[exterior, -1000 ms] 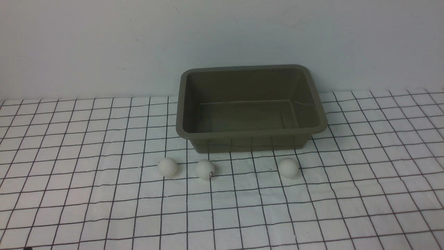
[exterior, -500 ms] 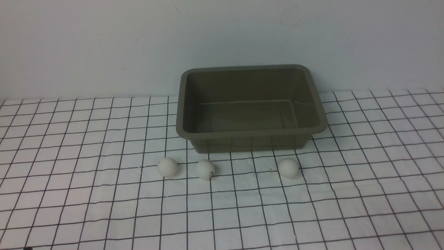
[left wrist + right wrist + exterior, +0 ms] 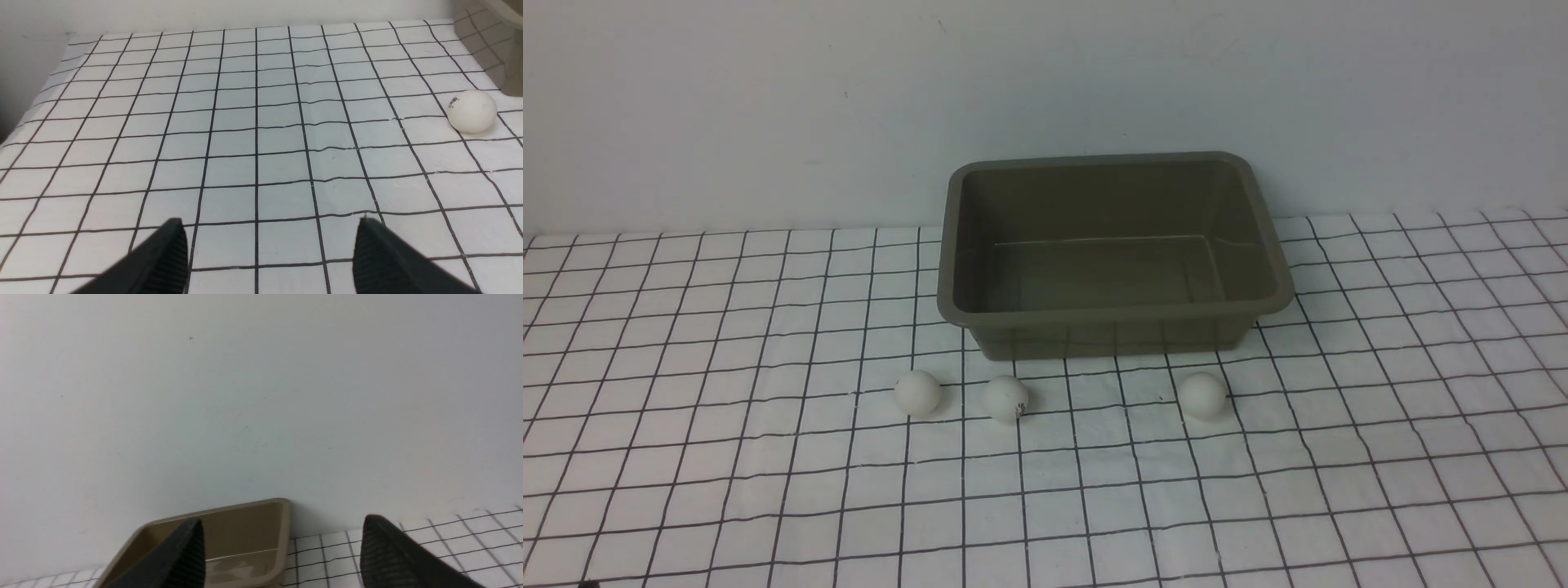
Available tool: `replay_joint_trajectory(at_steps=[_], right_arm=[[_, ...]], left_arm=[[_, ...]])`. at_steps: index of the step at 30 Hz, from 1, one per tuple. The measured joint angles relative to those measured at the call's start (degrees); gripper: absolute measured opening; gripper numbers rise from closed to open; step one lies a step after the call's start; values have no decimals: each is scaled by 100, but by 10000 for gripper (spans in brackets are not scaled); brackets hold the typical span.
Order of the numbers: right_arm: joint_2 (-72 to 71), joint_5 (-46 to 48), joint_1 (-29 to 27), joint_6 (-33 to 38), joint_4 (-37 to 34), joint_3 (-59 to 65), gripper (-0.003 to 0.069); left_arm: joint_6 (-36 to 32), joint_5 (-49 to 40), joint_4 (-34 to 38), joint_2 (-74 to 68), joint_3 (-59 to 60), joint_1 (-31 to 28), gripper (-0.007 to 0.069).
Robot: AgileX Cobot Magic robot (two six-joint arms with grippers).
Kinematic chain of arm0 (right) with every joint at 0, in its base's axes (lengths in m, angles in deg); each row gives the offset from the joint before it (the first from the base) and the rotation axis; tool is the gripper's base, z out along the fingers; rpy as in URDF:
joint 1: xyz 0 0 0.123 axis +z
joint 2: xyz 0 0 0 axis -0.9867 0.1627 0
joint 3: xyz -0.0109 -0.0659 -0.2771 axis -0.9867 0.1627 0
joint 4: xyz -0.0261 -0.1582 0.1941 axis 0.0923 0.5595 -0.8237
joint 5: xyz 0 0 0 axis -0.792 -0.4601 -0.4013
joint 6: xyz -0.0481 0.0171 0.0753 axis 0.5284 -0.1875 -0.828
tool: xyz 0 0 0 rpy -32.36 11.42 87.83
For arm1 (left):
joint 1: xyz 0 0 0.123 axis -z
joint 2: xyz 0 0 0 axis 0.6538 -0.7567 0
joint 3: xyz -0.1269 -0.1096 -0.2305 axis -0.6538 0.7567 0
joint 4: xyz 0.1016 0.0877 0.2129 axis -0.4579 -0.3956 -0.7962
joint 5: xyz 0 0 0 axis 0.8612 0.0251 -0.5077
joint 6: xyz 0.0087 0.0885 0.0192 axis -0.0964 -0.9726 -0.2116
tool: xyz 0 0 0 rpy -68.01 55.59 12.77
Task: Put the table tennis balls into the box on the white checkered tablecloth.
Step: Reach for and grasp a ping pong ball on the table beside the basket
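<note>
Three white table tennis balls lie in a row on the white checkered tablecloth (image 3: 727, 457) in front of the box: a left ball (image 3: 918, 393), a middle ball (image 3: 1005, 398) with a small dark mark, and a right ball (image 3: 1203, 394). The olive-green box (image 3: 1115, 314) stands empty behind them. Neither arm shows in the front view. In the left wrist view my left gripper (image 3: 269, 228) is open and empty over the cloth (image 3: 245, 122), with one ball (image 3: 472, 111) far off to its side. In the right wrist view my right gripper (image 3: 282, 526) is open and empty, facing the box (image 3: 282, 522) and the wall.
A plain pale wall (image 3: 768, 106) rises directly behind the box. The cloth's far edge meets the wall. In the left wrist view the cloth's edge drops off at one corner (image 3: 24, 106).
</note>
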Motion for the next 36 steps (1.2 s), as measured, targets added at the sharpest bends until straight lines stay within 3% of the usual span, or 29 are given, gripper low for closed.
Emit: replay_joint_trajectory(at_steps=[13, 27, 36], right_arm=[[0, -29, 0, -6, -930, 0, 462], [0, 236, 0, -6, -993, 0, 462], [0, 758, 0, 419, -993, 0, 462]], left_arm=[[0, 0, 0, 0, 0, 0, 490], [0, 30, -55, 0, 0, 0, 490], [647, 1295, 972, 0, 6, 0, 490]])
